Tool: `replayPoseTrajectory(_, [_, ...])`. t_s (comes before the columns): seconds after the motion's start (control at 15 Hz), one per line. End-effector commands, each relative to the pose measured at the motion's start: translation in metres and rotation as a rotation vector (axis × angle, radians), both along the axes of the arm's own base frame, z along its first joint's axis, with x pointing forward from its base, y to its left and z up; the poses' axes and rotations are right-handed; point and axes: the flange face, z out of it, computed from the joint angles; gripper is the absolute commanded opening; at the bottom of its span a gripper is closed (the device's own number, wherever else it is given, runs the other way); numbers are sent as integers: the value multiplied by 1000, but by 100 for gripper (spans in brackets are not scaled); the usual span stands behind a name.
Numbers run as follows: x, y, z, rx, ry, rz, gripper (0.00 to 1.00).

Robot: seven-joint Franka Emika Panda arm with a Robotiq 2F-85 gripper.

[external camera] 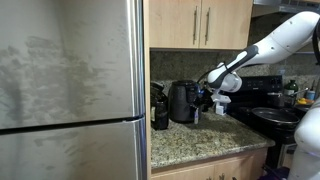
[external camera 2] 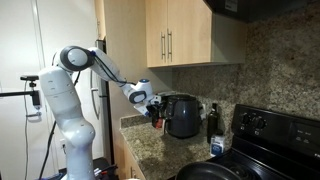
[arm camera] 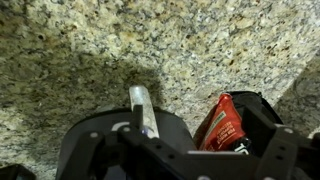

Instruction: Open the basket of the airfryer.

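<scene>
The black glossy airfryer (external camera: 183, 102) stands on the granite counter, seen in both exterior views (external camera 2: 184, 115). My gripper (external camera: 214, 99) is at its front face, level with the basket (external camera 2: 170, 124). In the wrist view the basket's dark rounded front (arm camera: 95, 135) fills the lower left, and its short grey handle (arm camera: 141, 106) sticks out from it. My gripper (arm camera: 200, 150) is open with its fingers wide apart. The handle lies close to one finger and is not clamped.
A smaller dark container (external camera: 160, 113) stands beside the airfryer. A red packet (arm camera: 222, 122) sits in a dark holder (arm camera: 252, 104). The black stove (external camera: 270, 112) with a pan, a bottle (external camera 2: 213, 121), the steel fridge (external camera: 70, 90) and wall cabinets (external camera 2: 170, 40) surround the granite counter (arm camera: 120, 40).
</scene>
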Motion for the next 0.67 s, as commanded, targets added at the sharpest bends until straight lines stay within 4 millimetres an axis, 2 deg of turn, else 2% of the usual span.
replayPoseTrajectory(0.0, [24, -3, -11, 4, -13, -51, 100])
replayPoseTrajectory(0.13, [37, 2, -6, 54, -40, -80, 100])
replayPoseTrajectory(0.2, [17, -1, -2, 27, -22, -60, 100])
replayPoseTrajectory(0.33, [29, 2, -3, 42, -28, -74, 100])
replayPoseTrajectory(0.53, [33, 3, -4, 43, -28, -75, 100])
replayPoseTrajectory(0.6, [47, -6, -19, 5, -10, -109, 100])
